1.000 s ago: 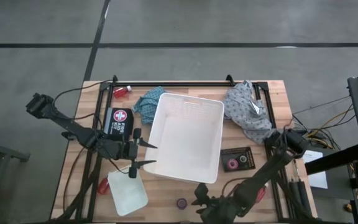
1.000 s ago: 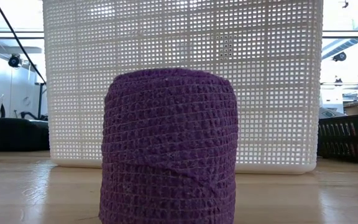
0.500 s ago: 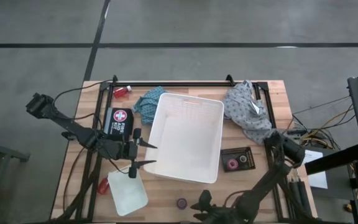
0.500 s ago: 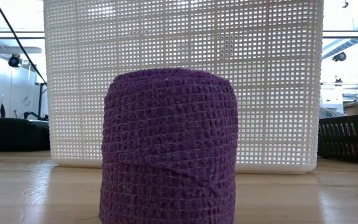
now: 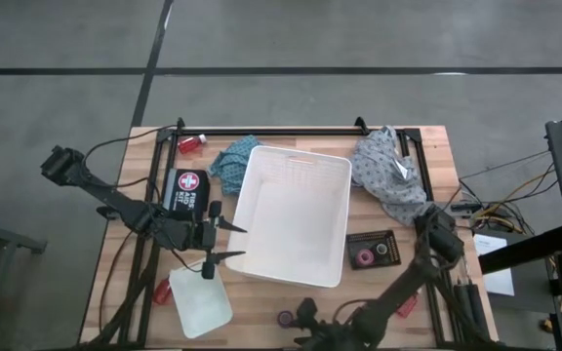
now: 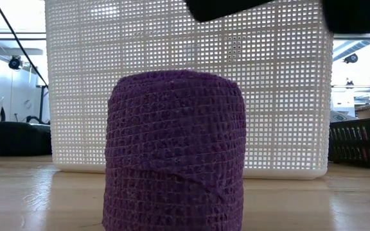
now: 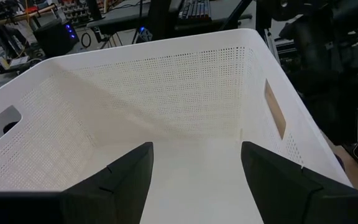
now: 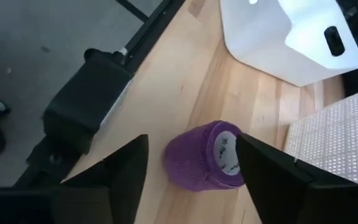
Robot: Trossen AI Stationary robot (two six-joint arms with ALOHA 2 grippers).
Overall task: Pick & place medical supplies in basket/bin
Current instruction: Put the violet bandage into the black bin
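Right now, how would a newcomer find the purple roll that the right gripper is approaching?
Start at the white basket. At the table's near edge, just below it, stands the purple roll, under the open right gripper. The other roll lies in a black tray.

The two dark fingers [image 8: 126, 177] of the right gripper [image 8: 191, 177] stand apart, and a purple roll [image 8: 204, 155] stands on its end on the wooden table [image 8: 185, 81] between them. No finger seems to touch it. Beyond the roll is a shallow white tray [image 8: 284, 37]. A white perforated surface [image 8: 337, 134] at the edge is probably the large basket.
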